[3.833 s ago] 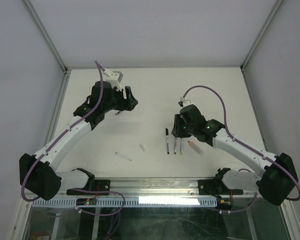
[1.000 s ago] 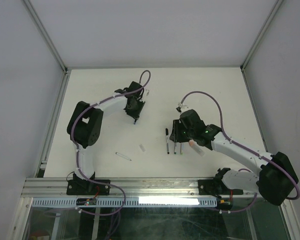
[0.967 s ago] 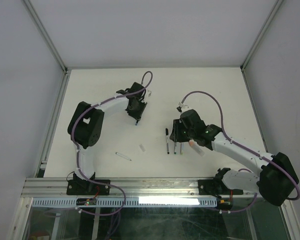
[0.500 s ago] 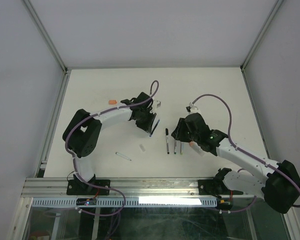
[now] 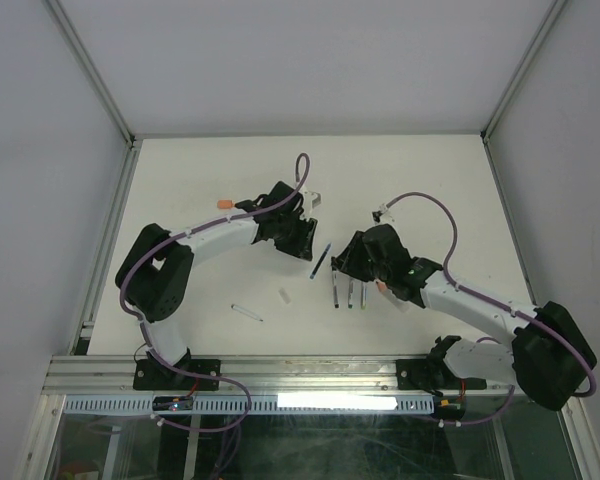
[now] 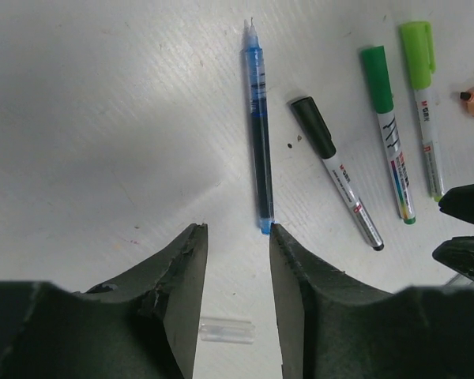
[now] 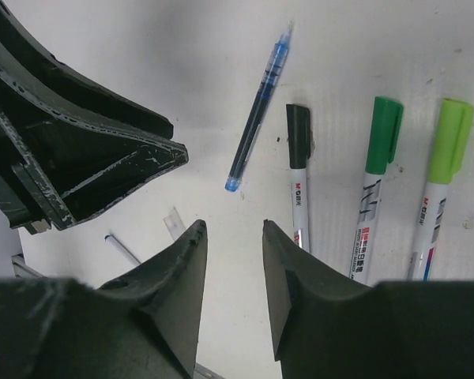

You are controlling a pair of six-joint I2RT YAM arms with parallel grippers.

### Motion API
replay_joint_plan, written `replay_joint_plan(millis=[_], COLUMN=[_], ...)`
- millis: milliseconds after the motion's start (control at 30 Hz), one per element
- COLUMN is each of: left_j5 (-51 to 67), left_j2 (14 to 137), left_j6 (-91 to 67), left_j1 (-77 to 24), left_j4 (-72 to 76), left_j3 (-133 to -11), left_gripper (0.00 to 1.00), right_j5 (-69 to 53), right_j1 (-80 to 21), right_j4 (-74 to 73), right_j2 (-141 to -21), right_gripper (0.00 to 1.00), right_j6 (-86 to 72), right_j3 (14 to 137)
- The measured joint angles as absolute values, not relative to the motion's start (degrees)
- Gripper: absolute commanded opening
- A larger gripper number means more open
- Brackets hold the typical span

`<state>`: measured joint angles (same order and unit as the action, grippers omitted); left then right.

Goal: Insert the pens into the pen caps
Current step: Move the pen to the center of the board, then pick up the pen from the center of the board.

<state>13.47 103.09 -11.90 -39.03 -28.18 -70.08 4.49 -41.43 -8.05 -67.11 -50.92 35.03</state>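
Blue pen [image 6: 259, 134] lies flat on the white desk [image 6: 103, 118], uncapped. Its long axis runs up-down in the left wrist frame, with the nib at the top and the rear end at the bottom, just ahead of the gap between the left fingers [image 6: 186, 268]. Those fingers are apart with nothing between them, and the pen end sits nearer the right-hand one.

Right fingers [image 7: 182, 268] are also apart and empty. In the right wrist view the pen slants from upper right down to centre, ending just above their gap. In the top view it lies between the two arms; the left looks better lined up with its axis, but the right is likely the arm to take it.

To the right of the blue pen in the left wrist frame lie three capped markers, roughly side by side:
- black-capped marker [image 6: 336, 170] – its cap end is near the pen's middle, so that side is tight
- dark green-capped marker [image 6: 387, 130]
- light green-capped marker [image 6: 423, 103]

The left side of the pen is bare desk.

Other pieces:
- A short clear tube [image 6: 225, 330] sits at the bottom of the left wrist frame, seen between the fingers.
- An orange cap [image 5: 224, 204] lies well apart – left of centre in the top view, behind the left arm.

The desk is matte and flat, and the pen is round, so it could roll if a finger nudges it.
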Motion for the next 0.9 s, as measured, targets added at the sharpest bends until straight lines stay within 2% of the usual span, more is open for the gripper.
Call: replay_joint_plan(millis=[233,600,767,900], left_j5=[11.6,2.07,-1.26,-2.79], left_j2=[103.09,106.65,108.05,108.2], left_j6=[-13.32,-13.98,-13.85,-13.47], left_j1=[-42.46,-48.49,-49.36,-49.6], left_j4=[-26.39,-25.43,-25.45,-25.5], left_j3=[-69.91,-69.91,-70.06,-70.11], left_gripper=[0.44,0.41,0.37,0.29], right_j5=[7.6,13.1,13.26,13.26], right_j1=[-41.45,-41.43,-41.43,-41.43], right_j4=[-9.3,-12.56,-13.28,-13.28], right_j2=[-63.92,-57.49,-57.49,-57.49], right_gripper=[0.37,0.37,0.37,0.37], right_j6=[-52.12,-53.06,-53.06,-53.06], right_j3=[34.33,32.38,32.38,32.38])
